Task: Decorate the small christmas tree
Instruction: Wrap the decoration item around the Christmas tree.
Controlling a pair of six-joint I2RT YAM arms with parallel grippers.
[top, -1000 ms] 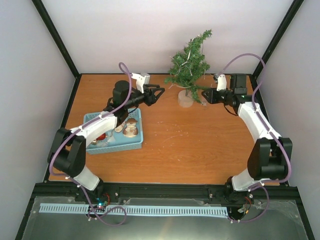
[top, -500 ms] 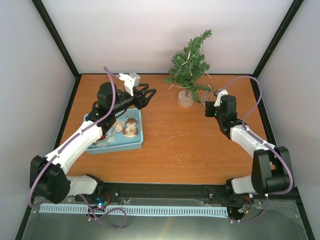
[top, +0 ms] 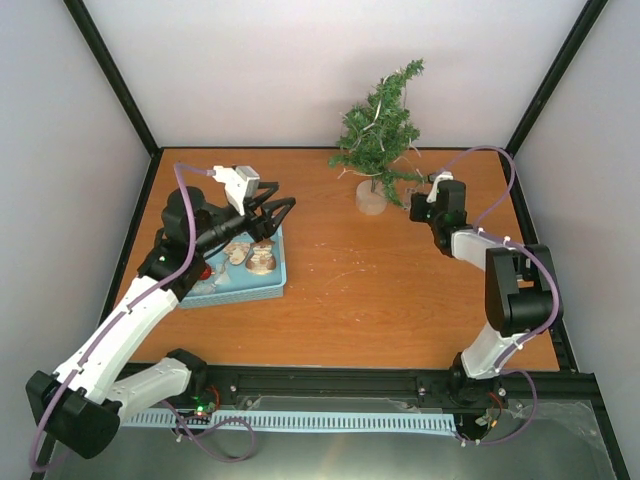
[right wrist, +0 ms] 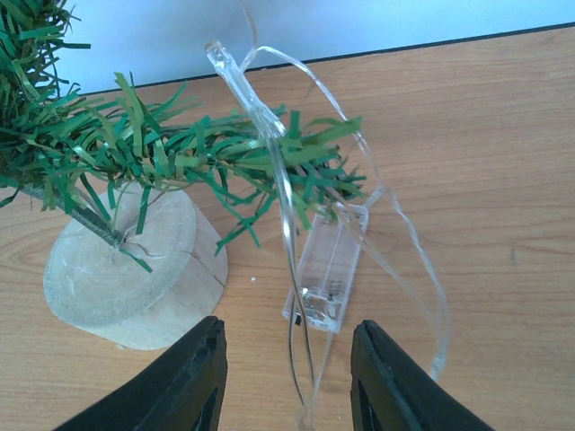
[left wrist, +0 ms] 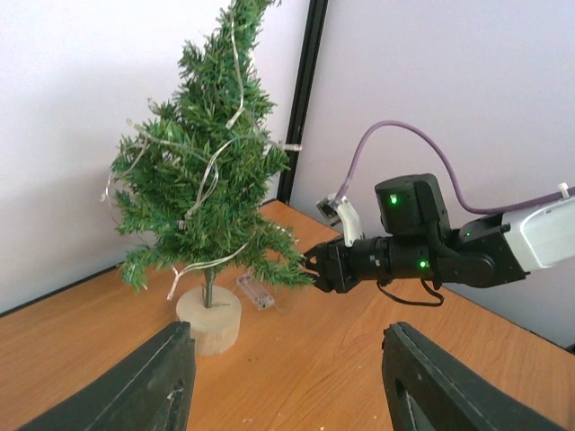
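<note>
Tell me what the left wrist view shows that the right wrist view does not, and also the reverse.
Only the left wrist view: most of the small christmas tree, with its top cut off, the light string wound up through the upper branches, and the right hand close to the lowest branches.
Only the right wrist view: a close look into the clear battery box, and a small bulb on a wire loop.
Both: the wooden base, the battery box lying on the table beside it, and the lower green branches.

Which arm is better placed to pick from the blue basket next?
Left, probably: the left gripper is open beside the blue basket; the right gripper is across, by the small christmas tree.
</note>
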